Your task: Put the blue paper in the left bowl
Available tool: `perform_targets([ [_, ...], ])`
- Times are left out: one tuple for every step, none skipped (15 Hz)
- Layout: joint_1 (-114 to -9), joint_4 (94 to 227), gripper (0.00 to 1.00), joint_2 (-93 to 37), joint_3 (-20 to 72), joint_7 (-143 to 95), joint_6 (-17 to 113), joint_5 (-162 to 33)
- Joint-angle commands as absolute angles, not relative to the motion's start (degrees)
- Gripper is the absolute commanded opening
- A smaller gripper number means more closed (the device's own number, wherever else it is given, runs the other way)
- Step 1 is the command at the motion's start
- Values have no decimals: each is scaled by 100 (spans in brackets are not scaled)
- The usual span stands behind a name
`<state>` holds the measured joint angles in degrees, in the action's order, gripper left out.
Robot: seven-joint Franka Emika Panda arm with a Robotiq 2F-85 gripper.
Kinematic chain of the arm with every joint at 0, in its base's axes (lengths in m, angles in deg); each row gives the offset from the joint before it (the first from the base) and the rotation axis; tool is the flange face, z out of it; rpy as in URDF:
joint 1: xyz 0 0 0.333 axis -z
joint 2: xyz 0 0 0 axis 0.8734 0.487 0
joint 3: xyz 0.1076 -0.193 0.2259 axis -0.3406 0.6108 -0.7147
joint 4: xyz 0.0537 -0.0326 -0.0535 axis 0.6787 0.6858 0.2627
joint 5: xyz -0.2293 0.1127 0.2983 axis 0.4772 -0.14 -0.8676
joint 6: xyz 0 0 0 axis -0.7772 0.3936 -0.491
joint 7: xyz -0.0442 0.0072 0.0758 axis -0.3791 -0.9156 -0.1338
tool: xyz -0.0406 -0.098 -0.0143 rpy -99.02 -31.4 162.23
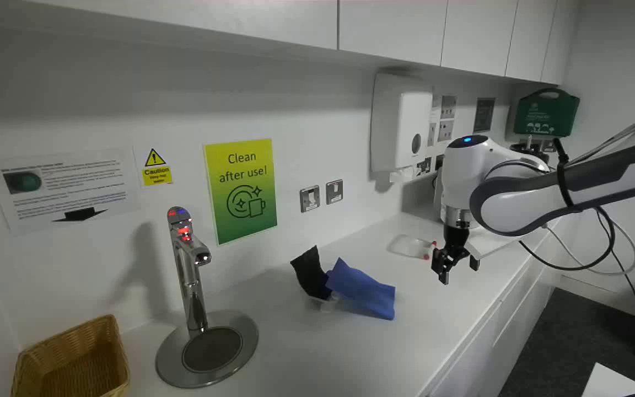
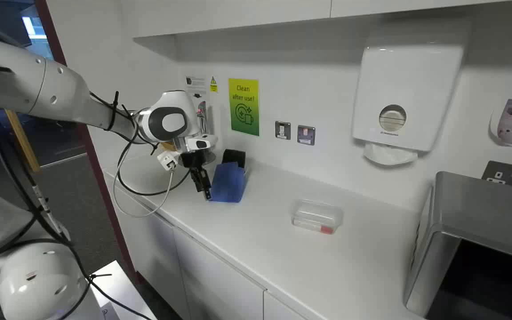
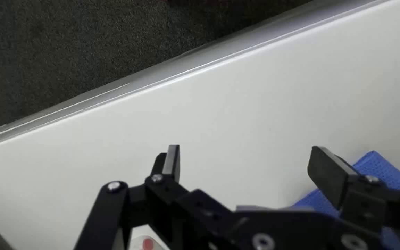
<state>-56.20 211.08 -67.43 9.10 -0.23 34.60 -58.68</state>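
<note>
Operator: Is the blue paper already where it must go?

Observer: Only in part, as I judge. In an exterior view you can see its raised corner overlapping the black curved piece. Just below these two there shows a small translucent container, which I take for the left bowl. The larger part of the paper spreads outside, over the desk. The container is mostly hidden, so I cannot tell if some paper is really inside or only leans on the rim.

Operator: Why is this one the left bowl?

Observer: Because the clear plastic box with the red mark lies to the right of the paper in both exterior views, well apart from it. So the left one should be the hidden one, I suppose.

Operator: And the jaws, do they hold something?

Observer: No, they are released. In the wrist view you see them spread wide, with the desk surface between their tips. The paper appears behind one side, not pinched. They hang above the desk, nearer to its front edge than the paper is.

Operator: Then what is left?

Observer: If the paper must lie inside, you probably need to grasp its outer part and bring it in over the bowl. Pushing it down could be shorter, but might tip the container. If resting there is enough, you may only need to retreat; the pictures do not decide it.
</note>
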Motion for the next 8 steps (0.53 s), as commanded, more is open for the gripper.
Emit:
perform_targets([
  [-5746, 21098, 100, -6730, 1026, 17, 3441, -5816],
  [-5746, 21098, 100, -6730, 1026, 17, 3441, -5816],
  [-5746, 21098, 100, -6730, 1026, 17, 3441, -5816],
  [-5730, 21086, 100, -6724, 1040, -49, 3410, -5737],
  [-5732, 21046, 100, -6704, 1032, -90, 3360, -5678],
  [-5729, 20973, 100, -6658, 1000, -137, 3314, -5558],
  [-5737, 20864, 100, -6591, 954, -184, 3205, -5409],
  [-5749, 20712, 100, -6485, 886, -228, 3059, -5181],
])
